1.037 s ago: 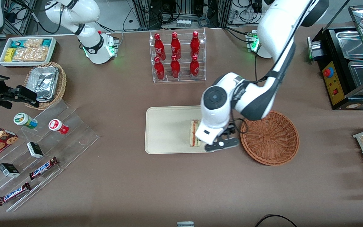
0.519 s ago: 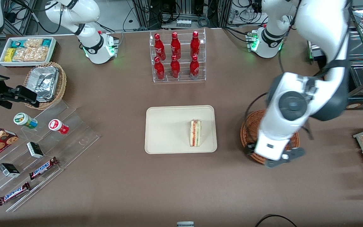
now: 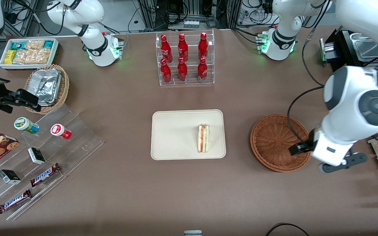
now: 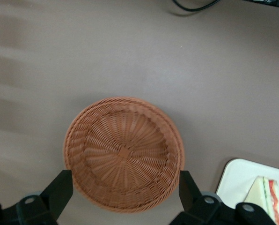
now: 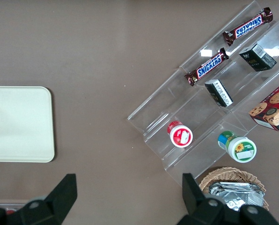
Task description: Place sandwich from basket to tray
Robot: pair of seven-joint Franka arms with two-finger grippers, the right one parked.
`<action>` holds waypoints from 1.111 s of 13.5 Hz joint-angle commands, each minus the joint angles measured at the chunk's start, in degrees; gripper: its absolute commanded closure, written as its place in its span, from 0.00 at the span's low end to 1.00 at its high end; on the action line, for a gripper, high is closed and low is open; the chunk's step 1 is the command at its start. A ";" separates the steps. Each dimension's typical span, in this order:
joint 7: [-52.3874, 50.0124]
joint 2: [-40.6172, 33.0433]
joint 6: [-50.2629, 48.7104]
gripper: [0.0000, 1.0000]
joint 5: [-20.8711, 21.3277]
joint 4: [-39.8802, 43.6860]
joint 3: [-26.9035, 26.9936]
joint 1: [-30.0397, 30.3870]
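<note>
One sandwich (image 3: 203, 138) lies on the tray (image 3: 172, 137), near the tray edge that faces the basket (image 3: 276, 141). It lies flat, and its long side runs from the bottle rack (image 3: 185, 59) toward the front camera. Red and green stripes run along that long side.

One basket sits beside the tray, toward my working end of the table. It has nothing in it; I can see its woven bottom all the way across (image 4: 123, 152).

My gripper (image 3: 335, 160) hangs just past the basket, toward the working arm's end, so the basket is between me and the sandwich. My fingers (image 4: 60, 192) are spread wide apart and hold nothing. The wrist view looks straight down on the basket, with a corner of the tray (image 4: 238, 180) and a bit of the sandwich (image 4: 266, 199) showing next to it.

So the sandwich is well apart from my hand, with the whole basket in the gap. I think the job looks done, since the sandwich rests on the tray and my hand is off it.

I count one sandwich, two baskets, one tray and six red bottles in the rack.
</note>
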 commanded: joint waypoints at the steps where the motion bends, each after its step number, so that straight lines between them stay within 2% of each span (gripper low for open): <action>1: 5.74 -3.97 -4.89 0.00 -2.25 -0.89 -0.41 2.83; 7: 8.58 -9.50 -11.24 0.00 -5.24 -3.17 -0.32 4.42; 12: 8.49 -18.12 -7.29 0.00 -8.23 -14.32 -0.23 4.50; 15: 8.40 -19.97 -7.11 0.00 -8.76 -16.70 -0.23 4.59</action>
